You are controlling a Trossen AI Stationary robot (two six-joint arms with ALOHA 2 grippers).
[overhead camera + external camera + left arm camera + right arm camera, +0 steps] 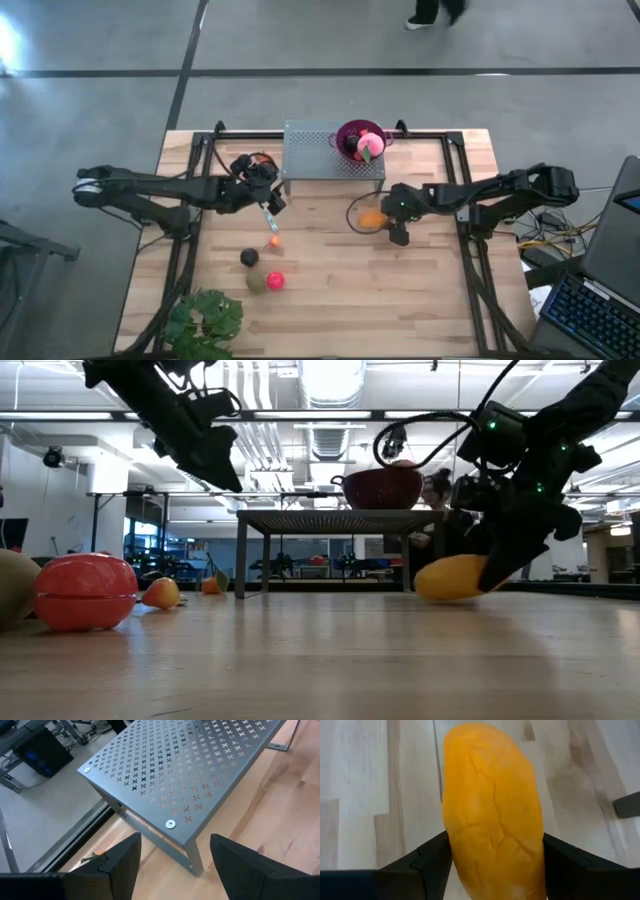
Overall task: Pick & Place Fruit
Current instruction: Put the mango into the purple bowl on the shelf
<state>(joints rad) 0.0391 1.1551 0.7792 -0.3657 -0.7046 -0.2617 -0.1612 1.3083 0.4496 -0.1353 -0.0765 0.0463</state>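
Observation:
An elongated orange fruit (370, 218) (450, 577) lies on its side on the wooden table right of centre. My right gripper (380, 221) (496, 865) is down over it, open, one finger on each long side. My left gripper (271, 207) (172, 865) hangs open and empty above the table, facing the near left corner of the grey perforated stand (190, 765). On that stand sits the purple bowl (362, 140) with a pink ball (371, 143) inside. A dark ball (249, 258), a red ball (275, 281), an olive piece (257, 284) and a small orange piece (273, 241) rest on the table. My right gripper has its fingers (432, 865) close against the two long sides of the orange fruit (470, 855), slanting down from the table's right and lying across it. The fruit rests on the table. Whether the fingers touch it, I cannot tell.
A leafy green plant (205, 320) stands at the near left corner. The grey stand (333, 150) takes up the far middle of the table. A laptop (600, 290) sits off the right edge. Bare wood lies between the two arms.

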